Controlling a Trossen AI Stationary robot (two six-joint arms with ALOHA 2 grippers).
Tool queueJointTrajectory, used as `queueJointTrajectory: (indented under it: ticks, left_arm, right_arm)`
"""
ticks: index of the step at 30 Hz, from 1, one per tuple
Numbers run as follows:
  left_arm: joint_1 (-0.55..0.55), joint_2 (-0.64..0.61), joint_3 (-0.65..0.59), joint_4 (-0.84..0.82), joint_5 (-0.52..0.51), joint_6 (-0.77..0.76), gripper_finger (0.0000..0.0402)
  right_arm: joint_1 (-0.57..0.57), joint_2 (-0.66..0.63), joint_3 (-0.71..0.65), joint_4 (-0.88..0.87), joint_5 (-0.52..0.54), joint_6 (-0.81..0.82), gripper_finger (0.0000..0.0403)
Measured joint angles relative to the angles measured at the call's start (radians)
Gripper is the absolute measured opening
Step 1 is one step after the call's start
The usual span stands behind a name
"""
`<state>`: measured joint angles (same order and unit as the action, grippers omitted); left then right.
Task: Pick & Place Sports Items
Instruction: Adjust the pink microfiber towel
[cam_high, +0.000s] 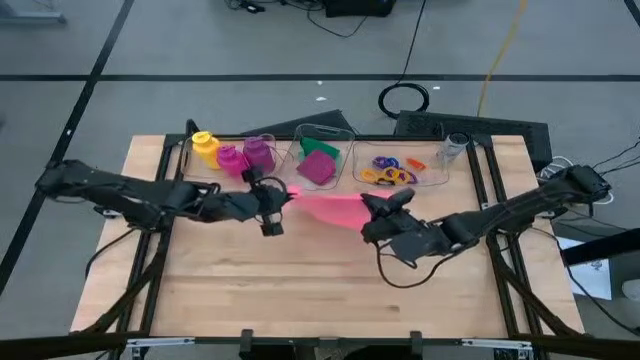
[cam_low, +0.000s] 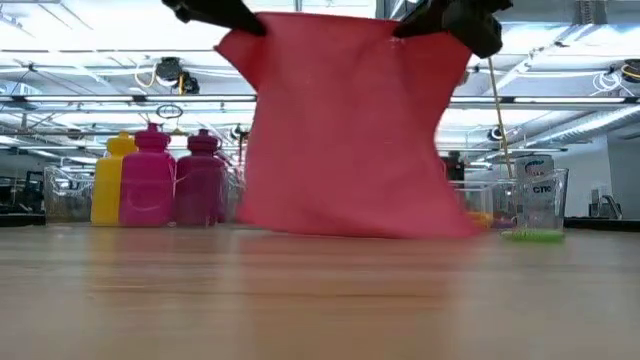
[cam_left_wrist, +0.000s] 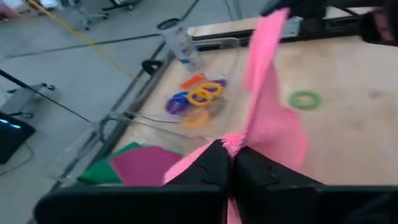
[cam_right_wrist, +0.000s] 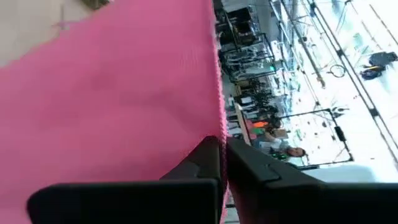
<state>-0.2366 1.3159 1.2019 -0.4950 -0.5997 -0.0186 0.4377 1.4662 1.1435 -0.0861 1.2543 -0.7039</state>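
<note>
The pink cloth (cam_low: 345, 125) hangs above the bare front part of the table (cam_high: 300, 290), stretched between both arms, its lower edge at or just above the wood; the left gripper (cam_high: 281, 198) pinches one top corner with fingers pressed together, and the right gripper (cam_high: 372, 204) pinches the other corner the same way; in the left wrist view the fingers (cam_left_wrist: 205, 168) meet on the cloth's edge, and in the right wrist view the fingers (cam_right_wrist: 208, 158) also meet on its edge. A green ring (cam_left_wrist: 305, 99) lies on the wood beyond the cloth. Farther back stand three clear bins (cam_high: 330, 133) in a row; one holds the yellow bottle (cam_high: 205, 147), magenta bottle (cam_high: 230, 158) and purple bottle (cam_high: 259, 152); the middle one holds a green cloth (cam_high: 322, 147) and a magenta cloth (cam_high: 316, 168); the third holds the rings (cam_high: 392, 170).
</note>
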Motion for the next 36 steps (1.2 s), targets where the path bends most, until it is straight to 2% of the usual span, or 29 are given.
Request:
queueJointTrajectory:
  ticks: [4,10,18,23,27,36]
  left_arm:
    - [-0.059,0.02,0.002,-0.055,-0.003,-0.084,0.0]
    - [-0.142,0.125,0.003,-0.096,-0.013,-0.217,0.0]
    - [-0.235,0.213,0.003,-0.11,-0.009,-0.358,0.0]
    - [-0.274,0.227,0.003,-0.109,0.011,-0.427,0.0]
    - [-0.298,0.233,0.003,-0.108,0.072,-0.458,0.0]
    - [-0.326,0.237,0.002,-0.068,0.211,-0.486,0.0001]
  right_arm:
    - [0.044,0.0,-0.006,0.0,-0.001,0.04,0.0]
    - [0.118,0.002,-0.054,-0.001,-0.016,0.164,0.0]
    - [0.185,0.058,-0.095,-0.008,-0.168,0.397,0.0]
    - [0.192,0.083,-0.097,-0.108,-0.335,0.654,0.0]
    - [0.206,0.085,-0.097,-0.177,-0.4,0.808,0.0]
    - [0.246,0.085,-0.097,-0.159,-0.546,0.863,0.0]
